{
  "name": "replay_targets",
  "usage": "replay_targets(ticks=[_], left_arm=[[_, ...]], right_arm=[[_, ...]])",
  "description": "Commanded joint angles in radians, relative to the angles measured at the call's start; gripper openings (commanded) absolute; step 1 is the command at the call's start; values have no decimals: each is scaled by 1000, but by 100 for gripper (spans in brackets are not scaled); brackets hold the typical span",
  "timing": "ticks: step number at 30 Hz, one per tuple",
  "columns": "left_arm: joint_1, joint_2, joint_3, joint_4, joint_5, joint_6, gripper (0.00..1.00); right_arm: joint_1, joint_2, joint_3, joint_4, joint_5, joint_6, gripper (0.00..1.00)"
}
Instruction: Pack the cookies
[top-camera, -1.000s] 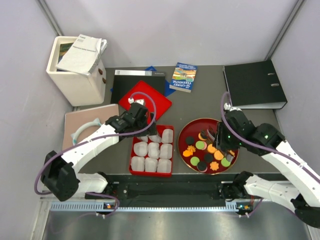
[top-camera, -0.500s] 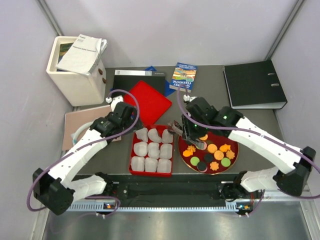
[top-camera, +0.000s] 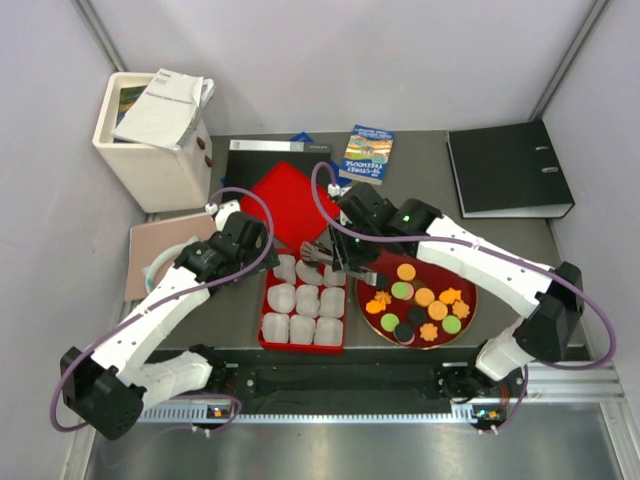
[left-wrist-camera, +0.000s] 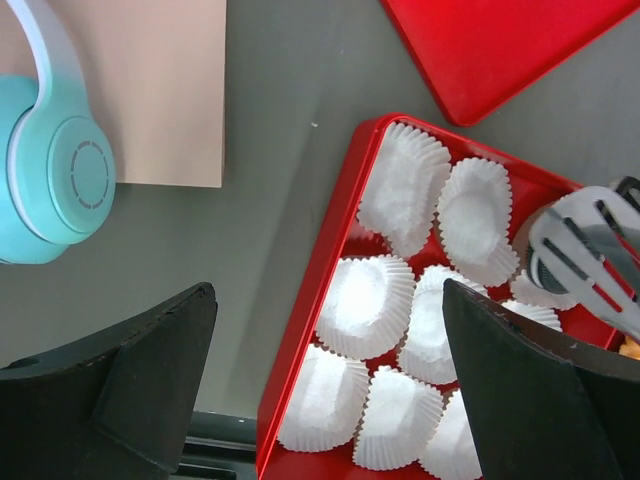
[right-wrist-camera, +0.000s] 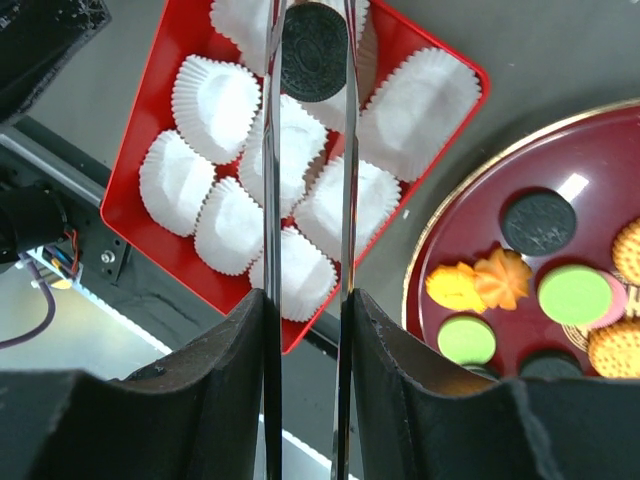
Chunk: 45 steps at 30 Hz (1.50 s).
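Cookies (top-camera: 425, 300) in black, green and orange lie on a dark red round plate (top-camera: 463, 318); they also show in the right wrist view (right-wrist-camera: 572, 295). My right gripper (top-camera: 338, 248) (right-wrist-camera: 305, 300) is shut on metal tongs (right-wrist-camera: 271, 200). The tongs pinch a black round cookie (right-wrist-camera: 313, 50) above the far end of the red box (top-camera: 268, 300) (right-wrist-camera: 130, 190), which is filled with white paper liners (left-wrist-camera: 365, 305). My left gripper (top-camera: 248, 243) (left-wrist-camera: 325, 300) is open and empty over the box's left rim (left-wrist-camera: 318, 290).
A red lid (top-camera: 290, 195) lies behind the box. Teal headphones (top-camera: 160, 270) rest on a pinkish board at the left. A white bin with papers (top-camera: 150, 140), a black folder (top-camera: 262, 150), a book (top-camera: 366, 153) and a black binder (top-camera: 508, 168) stand at the back.
My right arm swung left from the plate to above the red box, carrying the black cookie in the tongs. My left gripper drew back left off the box.
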Motion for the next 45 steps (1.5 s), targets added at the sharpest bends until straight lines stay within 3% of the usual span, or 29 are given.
replay_targets(ticks=[1,19,35,45], left_arm=[[7,-26,-13,-8,-19,-6,99],[8,-18,-50,25,20,-6,99],[8,-19,-67,34,36,-6,99],[8,-13,-64,32,25,10,99]], right_arm=[[25,14,62,46,-34,-24,32],[168,-76,-36,-63,-3,9,33],[173,-36,-55,0,6,32,37],[173,5,-17,-7,5,30,52]])
